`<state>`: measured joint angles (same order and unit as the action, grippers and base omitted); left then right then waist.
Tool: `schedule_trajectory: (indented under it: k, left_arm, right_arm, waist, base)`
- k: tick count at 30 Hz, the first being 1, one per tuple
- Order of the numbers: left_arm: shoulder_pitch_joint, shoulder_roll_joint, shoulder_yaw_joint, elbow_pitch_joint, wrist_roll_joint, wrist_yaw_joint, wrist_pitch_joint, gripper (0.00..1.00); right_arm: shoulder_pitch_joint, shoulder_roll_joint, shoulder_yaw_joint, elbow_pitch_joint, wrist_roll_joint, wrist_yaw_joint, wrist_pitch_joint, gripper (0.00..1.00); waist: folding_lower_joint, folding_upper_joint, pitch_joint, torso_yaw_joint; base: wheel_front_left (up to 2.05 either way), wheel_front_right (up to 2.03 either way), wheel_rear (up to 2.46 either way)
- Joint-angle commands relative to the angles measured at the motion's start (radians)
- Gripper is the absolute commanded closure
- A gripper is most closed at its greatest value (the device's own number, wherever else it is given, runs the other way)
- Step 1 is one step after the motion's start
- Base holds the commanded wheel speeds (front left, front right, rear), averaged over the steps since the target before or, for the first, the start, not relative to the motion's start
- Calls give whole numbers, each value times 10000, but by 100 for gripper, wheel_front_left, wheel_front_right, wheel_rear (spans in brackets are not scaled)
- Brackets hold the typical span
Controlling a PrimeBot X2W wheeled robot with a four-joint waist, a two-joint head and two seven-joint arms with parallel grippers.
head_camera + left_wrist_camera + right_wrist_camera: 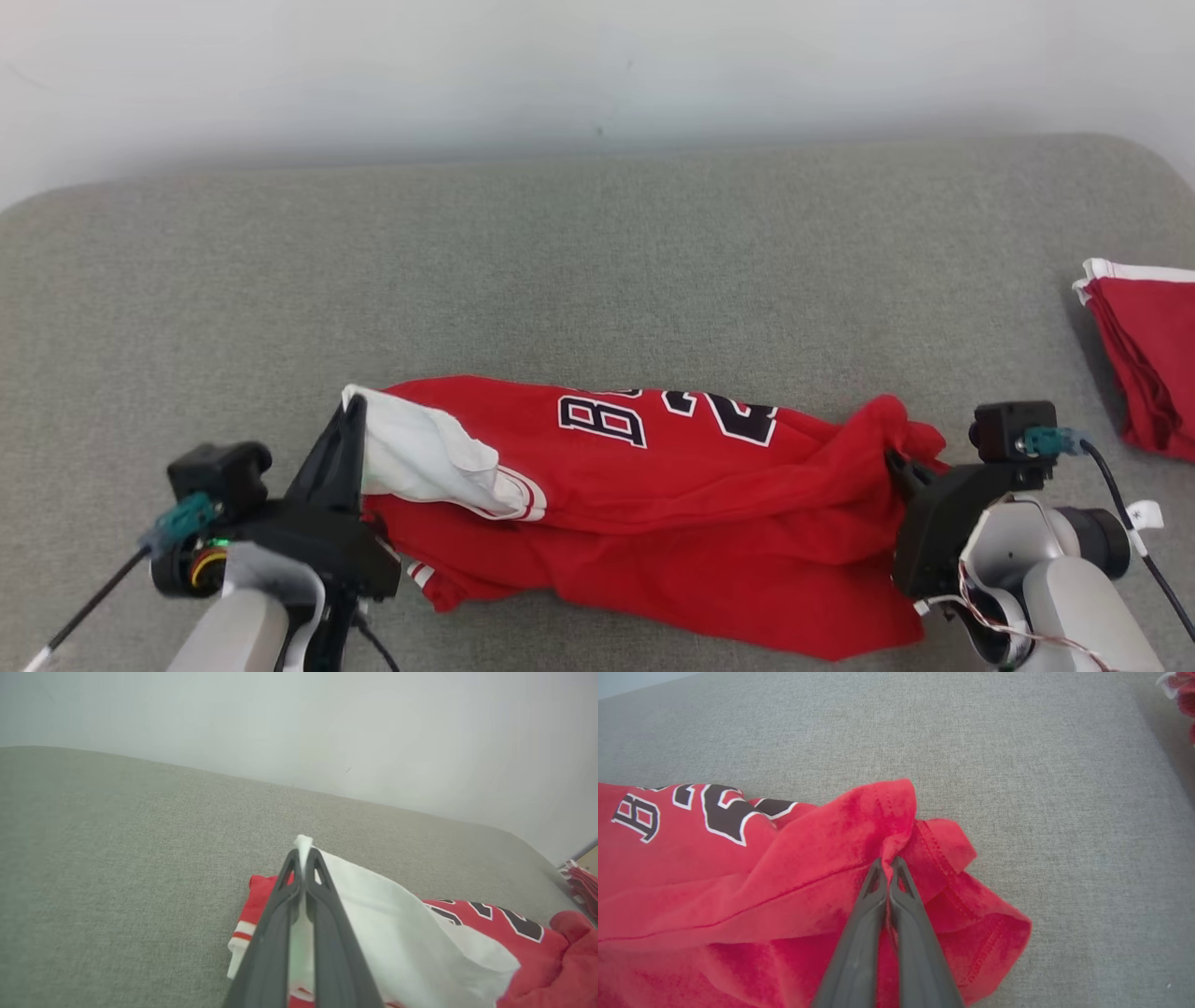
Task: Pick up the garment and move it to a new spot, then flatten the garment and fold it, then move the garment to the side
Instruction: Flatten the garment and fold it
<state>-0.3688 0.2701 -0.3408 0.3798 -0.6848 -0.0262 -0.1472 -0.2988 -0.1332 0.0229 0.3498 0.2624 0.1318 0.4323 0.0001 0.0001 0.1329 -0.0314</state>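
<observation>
Item: garment [653, 485], red jersey. Position: stretched between my two hands, its long axis running from one hand to the other. Left hand [303, 853] clamped on its white end. Right hand [889, 862] clamped on its red hem. Middle rumpled.

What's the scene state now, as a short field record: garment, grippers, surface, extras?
garment: red jersey, crumpled, stretched left to right, lettering up
left gripper: jaws shut on the jersey's white part
right gripper: jaws shut on its red hem end
surface: grey fabric pad
other: second red garment at far right, apart
</observation>
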Motion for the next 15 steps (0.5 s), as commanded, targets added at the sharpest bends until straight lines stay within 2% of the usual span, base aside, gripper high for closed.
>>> schedule_trajectory:
  k: [1,8,9,10,11,15]
  left_arm:
    - [-402,-76,-63,399,122,82,20,100]
    - [-1582,-358,-334,2295,730,515,-321,100]
    - [-1668,-422,-364,2495,764,505,-391,60]
    - [-1750,-490,-357,2670,773,499,-492,7]
    - [-1824,-544,-343,2839,769,490,-571,0]
    - [-1919,-625,-323,3228,872,490,-900,0]
  right_arm:
    - [-265,1,42,164,-89,-27,26,100]
    - [-1005,197,301,1013,-268,-27,-234,100]
    - [-1072,226,343,1098,-265,-27,-290,100]
    - [-1120,246,378,1169,-248,-27,-355,76]
    - [-1158,264,417,1228,-205,-27,-429,0]
    - [-1173,260,420,1341,-74,-27,-857,0]
  waist:
    - [-1,-1,309,-200]
    - [-1,-1,682,-454]
    - [-1,-1,708,-473]
    - [-1,-1,723,-483]
    - [-1,-1,732,-489]
    - [-1,-1,624,-444]
  base:
    - [0,0,0]
    - [0,0,0]
    - [0,0,0]
    - [0,0,0]
    - [0,0,0]
    - [0,0,0]
